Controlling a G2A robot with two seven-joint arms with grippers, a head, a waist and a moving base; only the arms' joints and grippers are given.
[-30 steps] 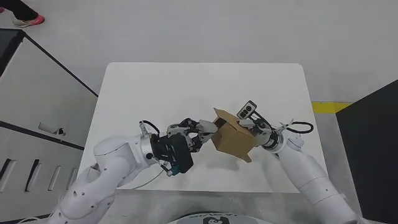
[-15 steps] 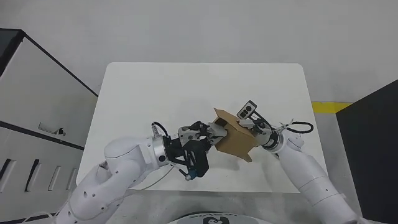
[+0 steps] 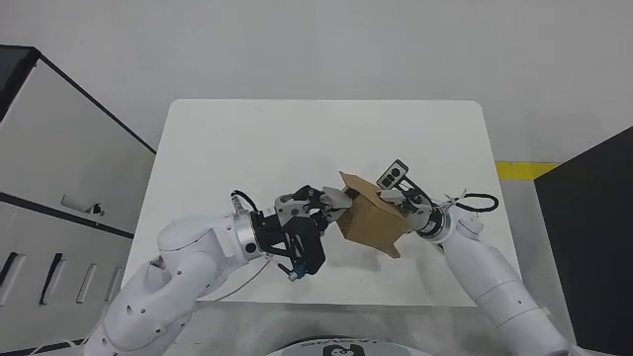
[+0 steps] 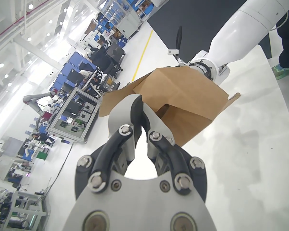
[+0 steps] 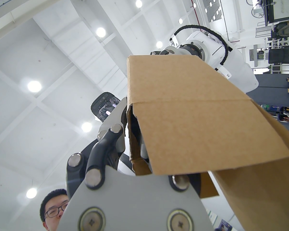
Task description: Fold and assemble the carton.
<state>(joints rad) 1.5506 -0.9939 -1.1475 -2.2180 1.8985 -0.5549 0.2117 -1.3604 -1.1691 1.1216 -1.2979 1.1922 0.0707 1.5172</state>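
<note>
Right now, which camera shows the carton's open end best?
The left wrist view: it looks into the carton past its spread flaps. The top view shows its outside from above; the right wrist view, its outer walls close up.

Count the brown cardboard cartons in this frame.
1. The brown cardboard carton is held up in the air over the white table. One end is clamped in the right gripper, and the shut left gripper is at its opposite, open-flapped end. Another is unlikely to be hidden.
</note>
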